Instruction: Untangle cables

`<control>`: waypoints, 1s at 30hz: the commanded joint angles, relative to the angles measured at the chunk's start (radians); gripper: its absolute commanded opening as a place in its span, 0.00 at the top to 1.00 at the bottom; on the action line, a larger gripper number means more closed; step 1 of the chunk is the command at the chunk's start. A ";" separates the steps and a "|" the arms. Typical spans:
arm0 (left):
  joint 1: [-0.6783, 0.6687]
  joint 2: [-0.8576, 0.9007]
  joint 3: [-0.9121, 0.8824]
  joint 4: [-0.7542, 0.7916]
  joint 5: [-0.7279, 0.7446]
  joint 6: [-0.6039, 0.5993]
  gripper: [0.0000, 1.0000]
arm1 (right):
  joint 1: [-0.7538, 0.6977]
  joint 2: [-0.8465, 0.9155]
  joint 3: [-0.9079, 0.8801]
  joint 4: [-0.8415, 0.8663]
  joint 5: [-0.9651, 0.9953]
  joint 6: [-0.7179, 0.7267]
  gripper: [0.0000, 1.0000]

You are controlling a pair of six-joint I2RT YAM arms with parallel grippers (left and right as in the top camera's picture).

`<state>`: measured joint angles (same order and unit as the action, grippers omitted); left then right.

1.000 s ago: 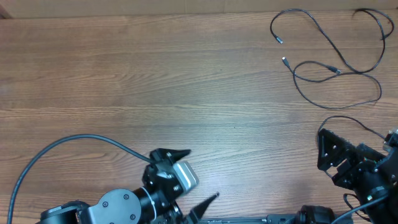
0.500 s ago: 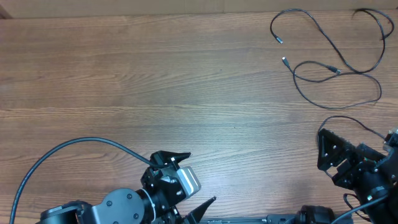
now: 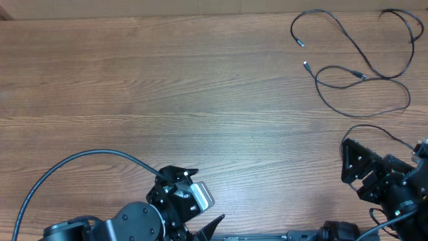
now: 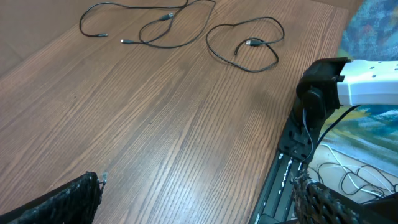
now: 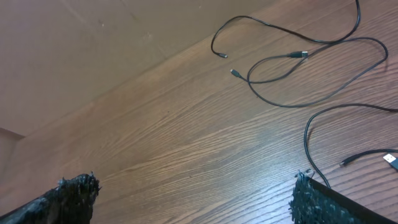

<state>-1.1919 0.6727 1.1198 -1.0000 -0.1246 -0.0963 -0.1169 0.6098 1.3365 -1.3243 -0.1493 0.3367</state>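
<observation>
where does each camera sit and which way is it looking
overhead: above the table, facing straight down; left tool and right tool at bottom edge.
left wrist: high, facing the cables; own fingers in bottom corners.
right wrist: high, facing the cables; own fingers in bottom corners.
shared: all three show the cables.

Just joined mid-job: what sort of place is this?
Probably a robot lab bench: wood-grain tabletop, thin black cables lying loose, black left robot arm and right robot arm at its edge.
</observation>
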 commanded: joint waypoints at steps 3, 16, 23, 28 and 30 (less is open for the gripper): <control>-0.006 0.000 0.021 0.002 -0.013 0.022 0.00 | 0.005 0.002 -0.002 0.006 0.002 -0.005 0.00; -0.006 0.000 0.021 0.002 -0.013 0.022 0.00 | 0.005 0.002 -0.002 0.006 0.002 -0.005 0.00; -0.006 0.000 0.021 0.002 -0.013 0.022 0.00 | 0.005 0.002 -0.002 0.002 0.002 -0.005 0.00; -0.006 0.000 0.021 0.002 -0.013 0.022 0.00 | 0.006 -0.002 -0.002 -0.034 0.005 -0.005 0.00; -0.006 0.000 0.021 0.002 -0.013 0.022 0.00 | 0.006 -0.007 -0.002 -0.058 0.028 -0.006 0.00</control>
<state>-1.1919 0.6727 1.1198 -1.0019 -0.1246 -0.0963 -0.1169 0.6098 1.3361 -1.3731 -0.1478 0.3359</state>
